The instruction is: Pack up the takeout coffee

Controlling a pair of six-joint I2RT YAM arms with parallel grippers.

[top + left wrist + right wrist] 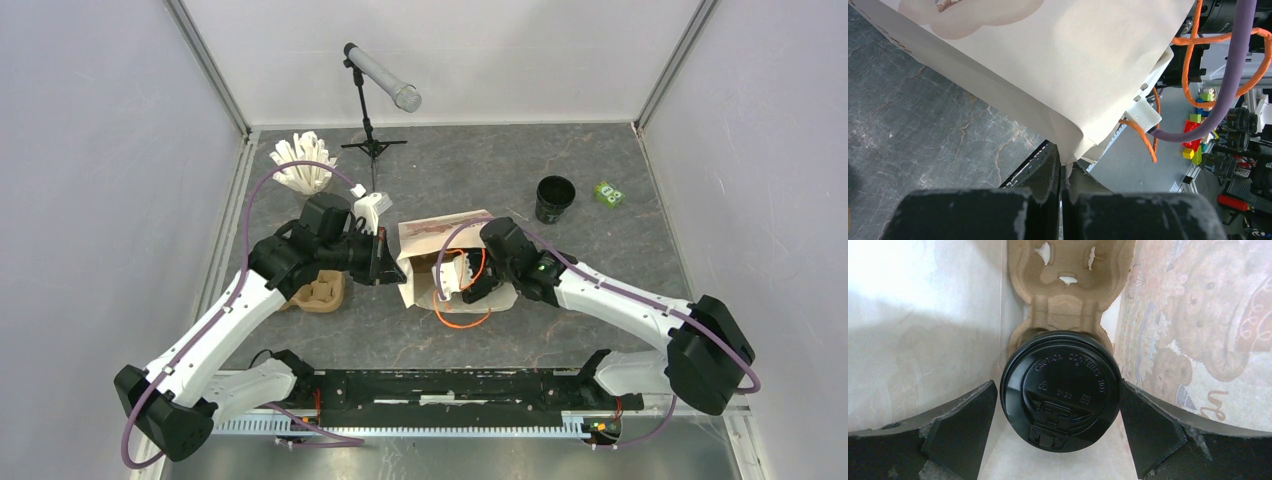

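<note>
Currently L gripper (1060,172) pinched shut on paper bag (1048,65) edge; R gripper (1058,385) fingers flanking takeout coffee (1060,405) lid in cardboard carrier (1068,275), clamped or not: can't tell.

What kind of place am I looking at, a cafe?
Probably a robot test booth: a left arm and right arm bolted to one rail, plain white walls around the table, and a microphone on a stand.

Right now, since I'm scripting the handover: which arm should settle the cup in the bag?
Right. The right gripper is inside the bag, fingers flanking the cup at the carrier; the left gripper is pinched shut on the bag's edge, so probably best holding it.
</note>
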